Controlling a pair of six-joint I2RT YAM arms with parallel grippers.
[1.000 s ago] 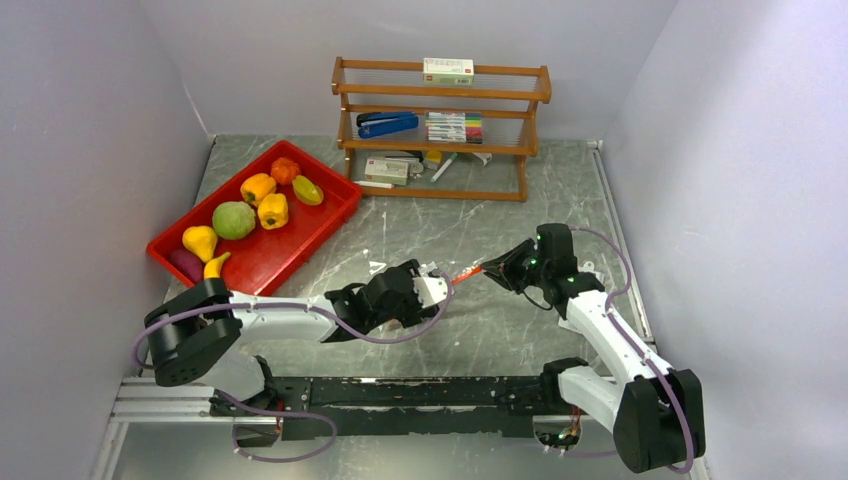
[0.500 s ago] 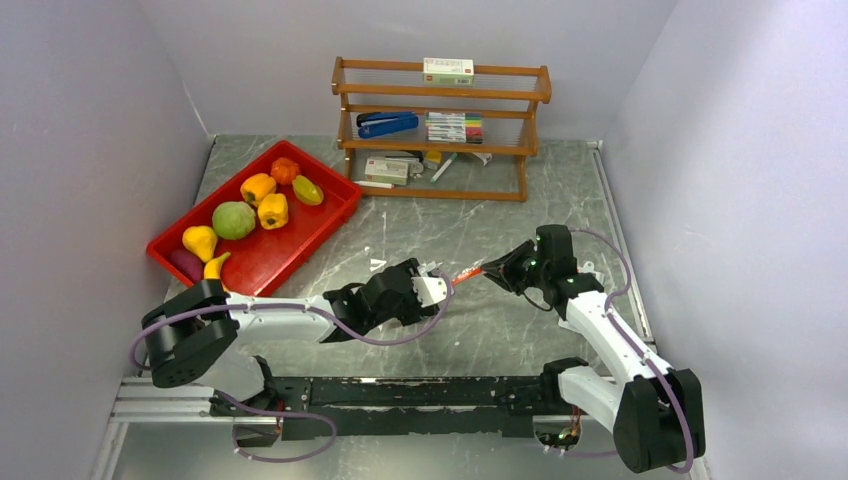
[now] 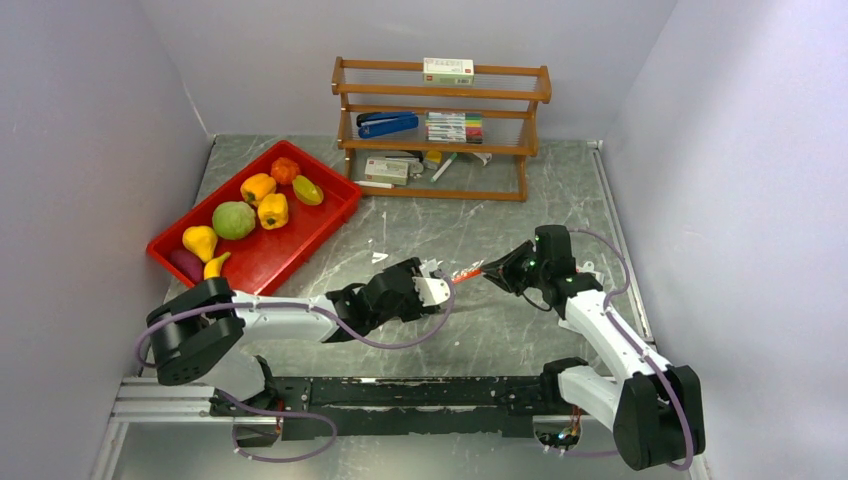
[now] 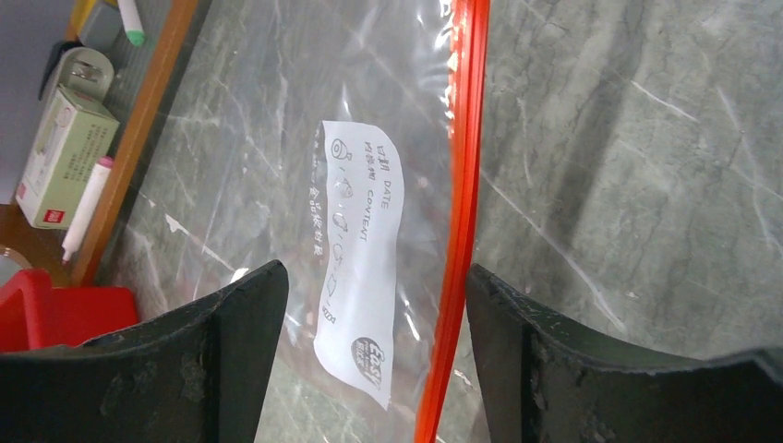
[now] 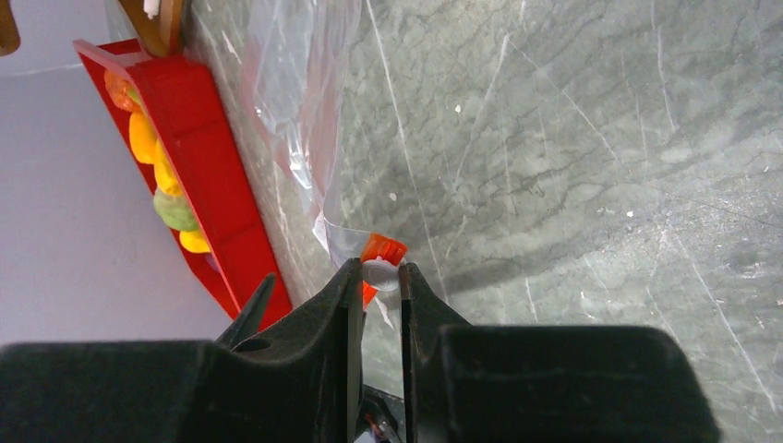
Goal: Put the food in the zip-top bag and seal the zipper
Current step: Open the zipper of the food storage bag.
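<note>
Black left tool point(image 4: 374, 286) low over clear plastic zip-top bag point(image 4: 277, 138), jaws apart astride red-orange zipper strip point(image 4: 464, 166); right tool point(image 5: 379, 277) pinches strip's end. White label point(image 4: 360, 249): "DATE", "CONTENT".

The left gripper point(image 3: 440, 284) has crept slightly farther from its base. The right gripper point(image 3: 488, 268), pinched on the end of the zipper point(image 3: 465, 272), has barely moved. Off the left gripper's left side, the pale glint on the zip-top bag point(image 3: 380, 257) has slid a little farther out from it.
</note>
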